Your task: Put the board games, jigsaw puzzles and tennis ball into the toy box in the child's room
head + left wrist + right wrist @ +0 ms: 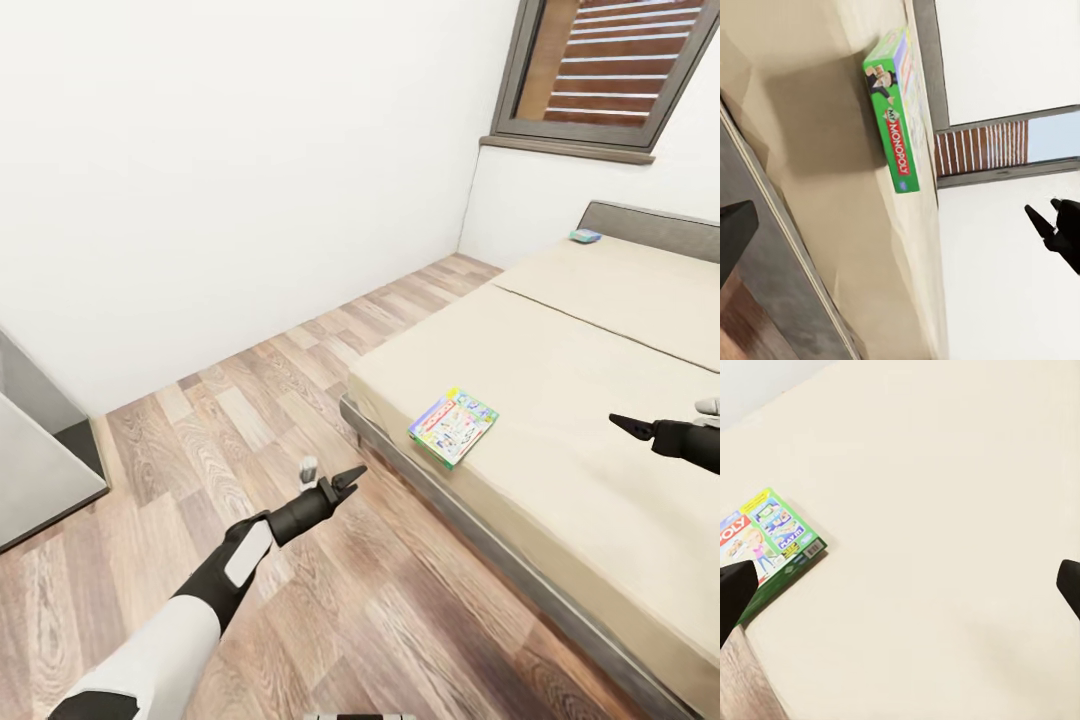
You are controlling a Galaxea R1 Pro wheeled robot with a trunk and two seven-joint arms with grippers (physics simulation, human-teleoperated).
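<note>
Head view: white walls (220,160) and wood-plank floor (300,400) of room; dark-framed window (610,75) at upper right. Bed (600,400) with beige mattress along right side, grey headboard (650,225) at far end. Edge of grey table (35,460) at left. White-green game box (454,424) flat on mattress, near bed's near corner, close to edge facing floor. Small blue box (586,236) far off on mattress, just beside headboard. Left gripper (350,478) over floor, beside bed frame, well apart from white-green box; fingers spread, nothing between them. Right gripper (622,422) over mattress, to right of white-green box, not touching it; opening not readable from this angle.

Right wrist view: two dark fingertips (735,592) at opposite borders, wide apart, nothing held; white-green box (772,544) lying beside one fingertip.

Left wrist view: white-green box (896,112) on mattress, green side panel with red lettering facing camera.
</note>
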